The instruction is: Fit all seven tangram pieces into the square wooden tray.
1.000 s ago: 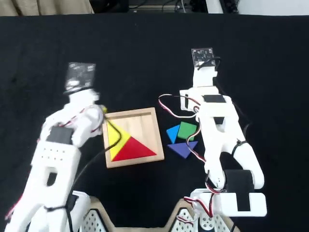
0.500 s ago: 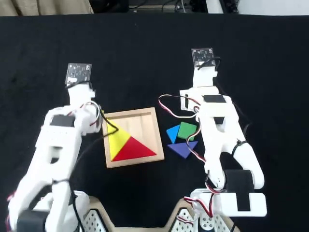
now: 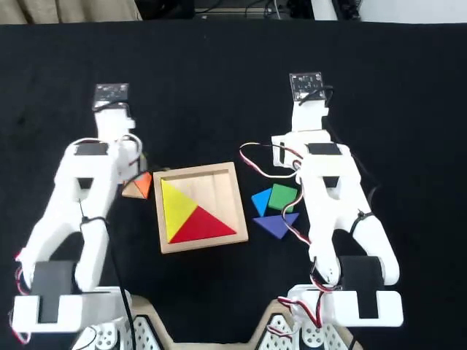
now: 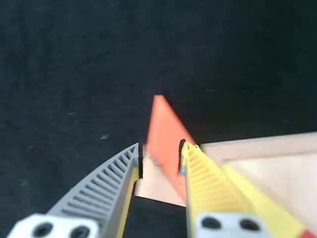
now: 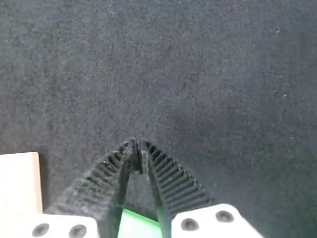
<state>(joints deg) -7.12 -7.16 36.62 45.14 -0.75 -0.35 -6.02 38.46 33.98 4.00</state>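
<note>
On the black worktop (image 3: 219, 87), the square wooden tray (image 3: 195, 170), holding a yellow triangle (image 3: 174, 206) and a red triangle (image 3: 206, 226) that touch along one long edge, with bare wood across its far and right part. Just off the tray's right rim, close together, a blue piece (image 3: 260, 202), a green square (image 3: 282, 196) and a purple triangle (image 3: 276, 226), with the right arm (image 3: 332, 197) close against them and overhanging their right side. Pressed together with nothing between them, the right fingers (image 5: 137, 150), hanging over bare cloth just past the green square. Opening around an orange triangle (image 4: 163, 126), the left fingers (image 4: 160, 148), letting it go tilted just outside the tray's left rim near the far corner. Cannot tell whether it touches the rim. Between that piece and the open wood, the rim.

Since a second ago: left arm (image 3: 84, 189) swung off the tray's left edge and drawn back, uncovering the orange triangle and the whole yellow one. Right arm, tray and the three loose pieces unmoved.
</note>
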